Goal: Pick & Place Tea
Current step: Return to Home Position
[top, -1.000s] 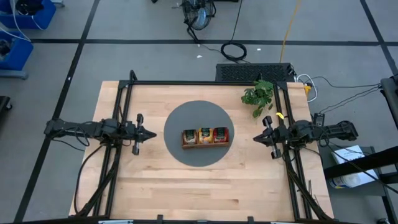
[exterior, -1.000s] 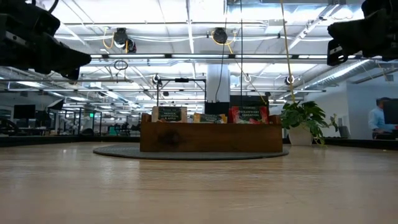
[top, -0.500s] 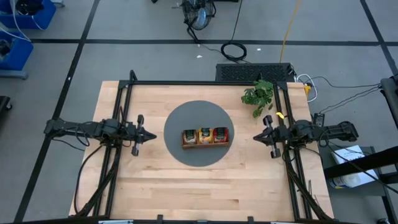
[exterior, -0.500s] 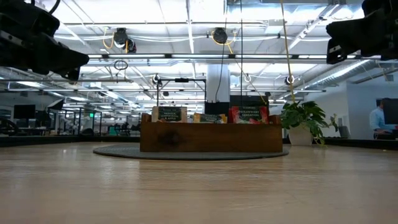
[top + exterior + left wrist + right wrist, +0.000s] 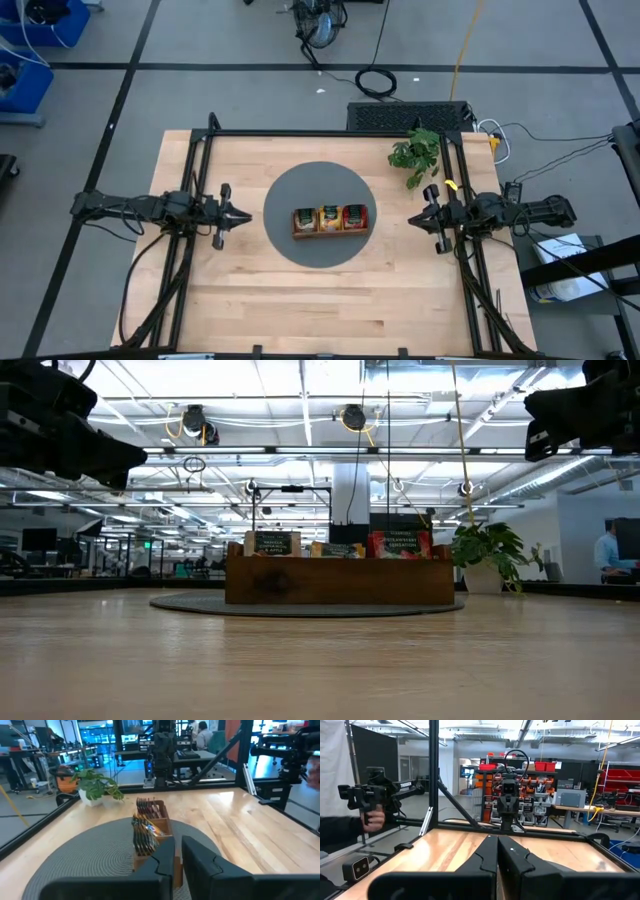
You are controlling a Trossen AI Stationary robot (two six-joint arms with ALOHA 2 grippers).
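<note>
Tea (image 5: 330,216) stands in tray (image 5: 331,234) at ctr of mat (image 5: 290,190). Your L gripper (image 5: 246,215), just starting to open, and R gripper (image 5: 410,221), fingers pressed together, hang near L/R edges of table (image 5: 300,300); bare wood lies between each and mat.

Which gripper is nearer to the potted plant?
Right. The right gripper is by the table's right edge, a short way from the potted plant at the back right. The left gripper is on the far side of the round grey mat.
</note>
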